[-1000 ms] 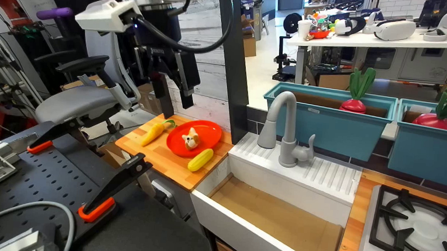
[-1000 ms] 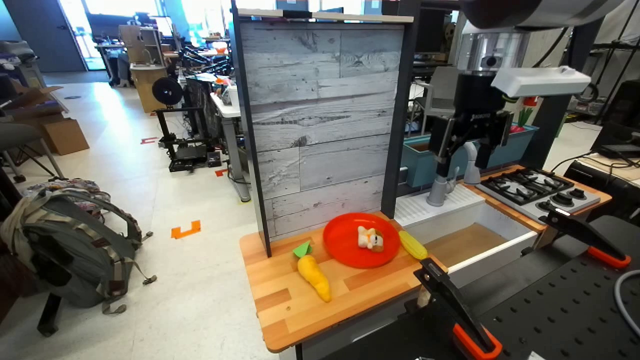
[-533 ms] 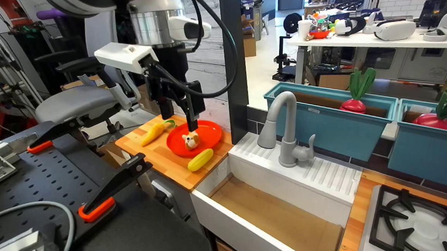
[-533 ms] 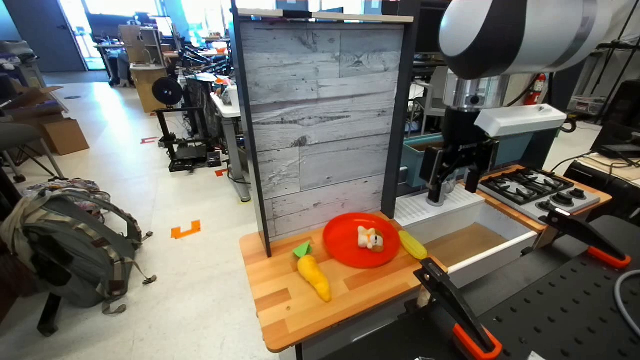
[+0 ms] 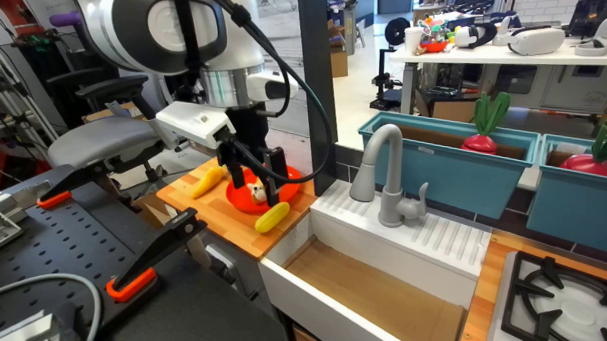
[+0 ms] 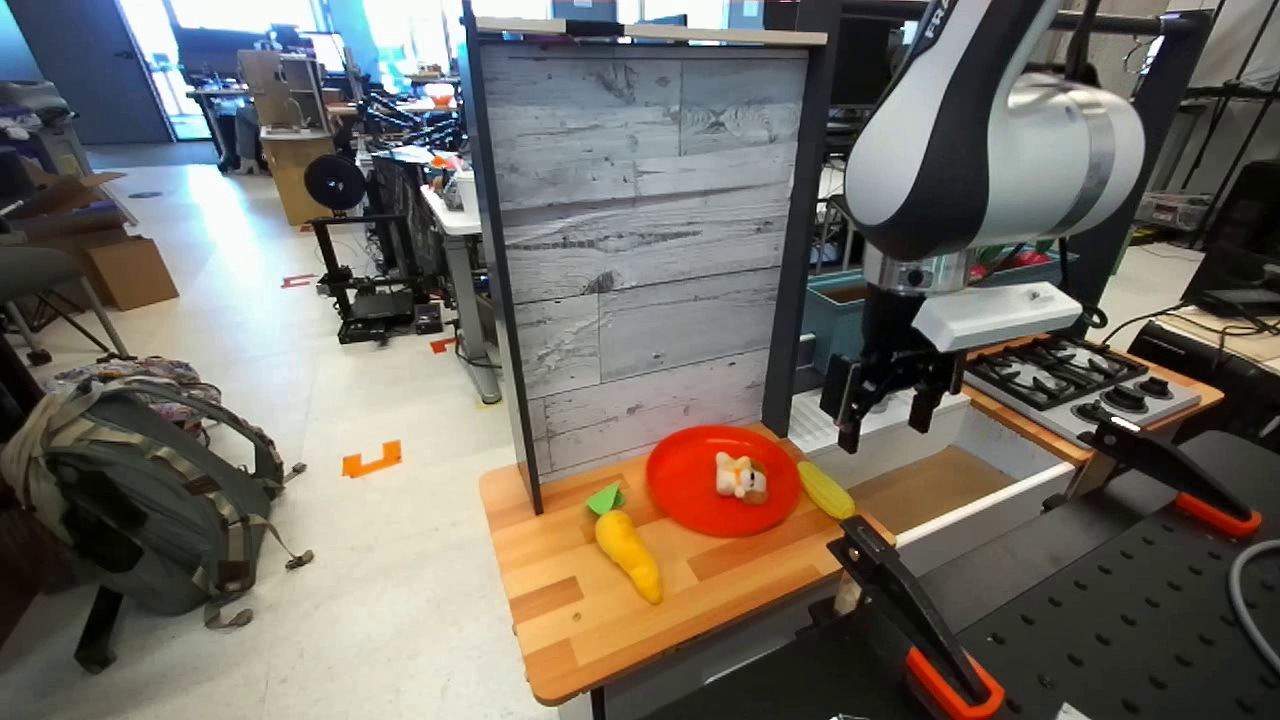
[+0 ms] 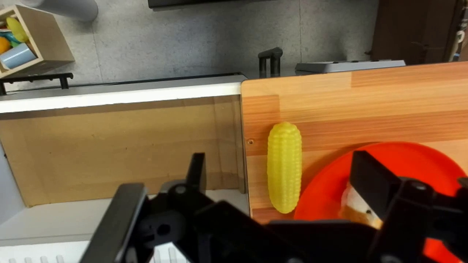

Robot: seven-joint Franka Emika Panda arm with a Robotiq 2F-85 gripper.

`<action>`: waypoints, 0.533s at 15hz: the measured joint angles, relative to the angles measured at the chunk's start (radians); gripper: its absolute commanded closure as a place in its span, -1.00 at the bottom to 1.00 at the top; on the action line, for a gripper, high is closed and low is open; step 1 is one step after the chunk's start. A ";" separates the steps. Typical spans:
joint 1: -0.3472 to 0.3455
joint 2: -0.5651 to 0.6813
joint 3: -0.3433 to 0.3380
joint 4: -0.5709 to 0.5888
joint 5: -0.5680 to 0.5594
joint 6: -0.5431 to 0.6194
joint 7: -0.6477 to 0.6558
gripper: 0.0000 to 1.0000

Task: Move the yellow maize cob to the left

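While the cob lies on the counter, lower than my claw and clear of it, the wrist view shows it within the gap between my fingers, which stand wide apart with nothing held. Its long axis runs crosswise to the line joining their tips, so I judge they could pinch its narrow width with little turn of the wrist. Whether a straight drop would centre on it, I can't tell. Toward one finger is the sink; toward the other, the plate, so close to the cob that this finger might catch the rim going down.
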 measured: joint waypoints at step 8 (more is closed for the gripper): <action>0.009 0.155 0.000 0.115 0.000 0.018 0.009 -1.00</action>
